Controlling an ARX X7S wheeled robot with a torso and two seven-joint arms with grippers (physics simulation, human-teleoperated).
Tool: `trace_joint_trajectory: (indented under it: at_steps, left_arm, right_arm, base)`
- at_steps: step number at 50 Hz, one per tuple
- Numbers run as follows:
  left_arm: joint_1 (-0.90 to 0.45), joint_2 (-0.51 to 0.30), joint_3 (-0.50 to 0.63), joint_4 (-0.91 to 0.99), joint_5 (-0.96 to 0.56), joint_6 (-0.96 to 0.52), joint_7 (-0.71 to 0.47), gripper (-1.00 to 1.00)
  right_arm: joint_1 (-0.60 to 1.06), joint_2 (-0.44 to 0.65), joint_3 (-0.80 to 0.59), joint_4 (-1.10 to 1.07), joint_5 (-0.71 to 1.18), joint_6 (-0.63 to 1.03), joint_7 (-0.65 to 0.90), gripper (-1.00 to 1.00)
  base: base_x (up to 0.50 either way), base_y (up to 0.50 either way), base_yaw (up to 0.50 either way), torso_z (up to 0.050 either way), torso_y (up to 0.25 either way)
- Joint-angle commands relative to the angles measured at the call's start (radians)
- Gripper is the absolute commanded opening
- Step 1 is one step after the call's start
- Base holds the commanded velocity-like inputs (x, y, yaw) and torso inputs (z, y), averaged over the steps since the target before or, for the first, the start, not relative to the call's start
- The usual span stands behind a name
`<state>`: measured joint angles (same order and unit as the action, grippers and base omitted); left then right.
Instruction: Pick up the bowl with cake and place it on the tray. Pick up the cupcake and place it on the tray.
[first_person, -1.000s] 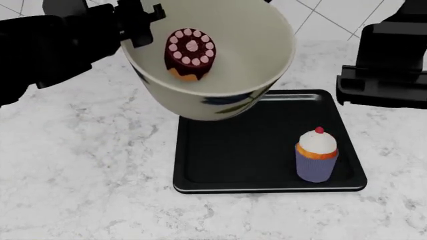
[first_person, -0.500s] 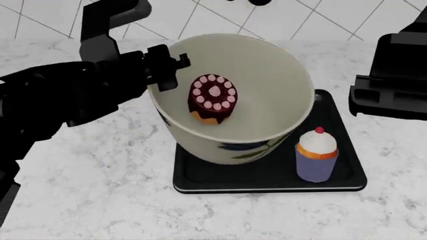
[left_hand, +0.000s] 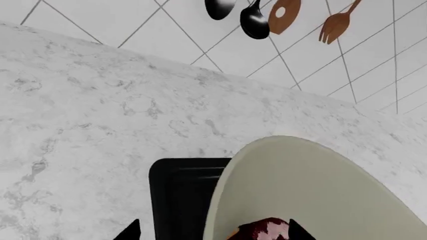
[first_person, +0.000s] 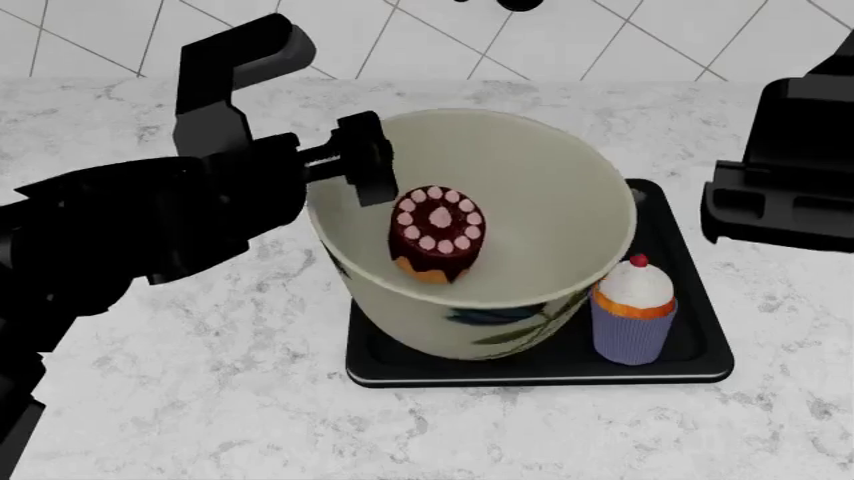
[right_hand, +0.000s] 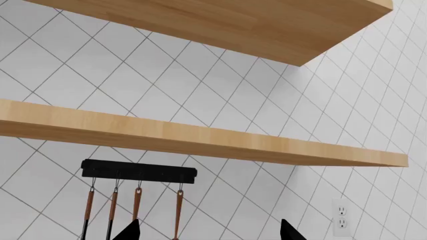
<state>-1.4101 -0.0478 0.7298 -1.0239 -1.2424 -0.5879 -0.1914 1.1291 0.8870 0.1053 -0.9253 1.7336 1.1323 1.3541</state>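
Note:
The cream bowl (first_person: 481, 300) with blue and green leaves stands on the left part of the black tray (first_person: 534, 372). The chocolate cake (first_person: 437, 232) with pink dots lies inside it. The cupcake (first_person: 634, 310) stands on the tray right of the bowl, touching or nearly touching it. My left gripper (first_person: 363, 170) is at the bowl's left rim. In the left wrist view the left gripper (left_hand: 213, 235) has its jaws wide apart, straddling the rim (left_hand: 220, 190), with the cake (left_hand: 267, 230) and tray (left_hand: 180, 200) below. My right gripper (right_hand: 208, 232) is open and empty, raised towards the wall.
The tray lies on a white marble counter (first_person: 174, 380) against a tiled wall (first_person: 441, 40). Utensils (left_hand: 253, 20) hang on the wall behind. The right arm (first_person: 787, 190) hovers to the right of the tray. Wooden shelves (right_hand: 200, 140) show in the right wrist view.
The left arm has lowered the bowl with the cake from above the tray's far left corner down onto the tray beside the cupcake. The right arm barely moved.

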Motion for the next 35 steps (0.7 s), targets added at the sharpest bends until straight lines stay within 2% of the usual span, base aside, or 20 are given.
trace_joint_trajectory:
  at_steps: [1, 13, 18, 21, 22, 25, 30, 32, 33, 34, 35]
  left_arm:
    - [0.011, -0.020, -0.025, 0.079, -0.041, 0.019, -0.096, 1.00]
    - [0.027, -0.080, -0.064, 0.286, -0.089, 0.014, -0.147, 1.00]
    - [-0.028, -0.190, -0.168, 0.579, -0.171, -0.001, -0.313, 1.00]
    - [-0.073, -0.271, -0.226, 0.740, -0.158, 0.037, -0.418, 1.00]
    - [-0.083, -0.309, -0.241, 0.799, -0.108, 0.078, -0.452, 1.00]
    - [-0.084, -0.364, -0.284, 0.853, -0.090, 0.113, -0.508, 1.00]
    - [0.045, -0.513, -0.325, 1.081, -0.027, 0.166, -0.599, 1.00]
    - [0.230, -0.590, -0.318, 1.214, 0.001, 0.199, -0.620, 1.00]
    - [0.276, -0.606, -0.317, 1.236, 0.000, 0.207, -0.617, 1.00]
    - [0.403, -0.634, -0.317, 1.276, 0.001, 0.238, -0.620, 1.00]
    - [0.456, -0.646, -0.307, 1.291, 0.014, 0.248, -0.611, 1.00]
  right_arm:
    - [-0.005, 0.002, -0.001, -0.003, -0.001, -0.007, 0.000, 1.00]
    - [-0.002, -0.002, -0.008, -0.001, -0.015, -0.008, -0.010, 1.00]
    - [-0.014, -0.008, -0.003, -0.002, -0.035, -0.008, -0.025, 1.00]
    - [-0.006, -0.009, -0.006, -0.001, -0.039, -0.008, -0.029, 1.00]
    - [-0.007, -0.013, -0.008, 0.000, -0.049, -0.006, -0.034, 1.00]
    - [-0.011, -0.027, -0.014, 0.006, -0.072, -0.003, -0.049, 1.00]
    - [-0.038, -0.096, 0.014, 0.022, -0.198, -0.036, -0.172, 1.00]
    - [-0.060, -0.159, 0.049, 0.024, -0.269, -0.100, -0.266, 1.00]
    - [-0.067, -0.171, 0.052, 0.024, -0.288, -0.110, -0.282, 1.00]
    - [-0.090, -0.196, 0.054, 0.026, -0.315, -0.129, -0.317, 1.00]
    - [-0.104, -0.208, 0.058, 0.028, -0.328, -0.140, -0.332, 1.00]
  base:
    - [0.00, 0.00, 0.00, 0.000, 0.000]
    - [0.00, 0.00, 0.00, 0.000, 0.000]
    - [0.00, 0.00, 0.00, 0.000, 0.000]
    - [0.00, 0.00, 0.00, 0.000, 0.000]
    - [0.00, 0.00, 0.00, 0.000, 0.000]
    - [0.00, 0.00, 0.00, 0.000, 0.000]
    - [0.00, 0.00, 0.00, 0.000, 0.000]
    - [0.00, 0.00, 0.00, 0.000, 0.000]
    - [0.00, 0.00, 0.00, 0.000, 0.000]
    - [0.00, 0.00, 0.00, 0.000, 0.000]
    - [0.00, 0.00, 0.00, 0.000, 0.000]
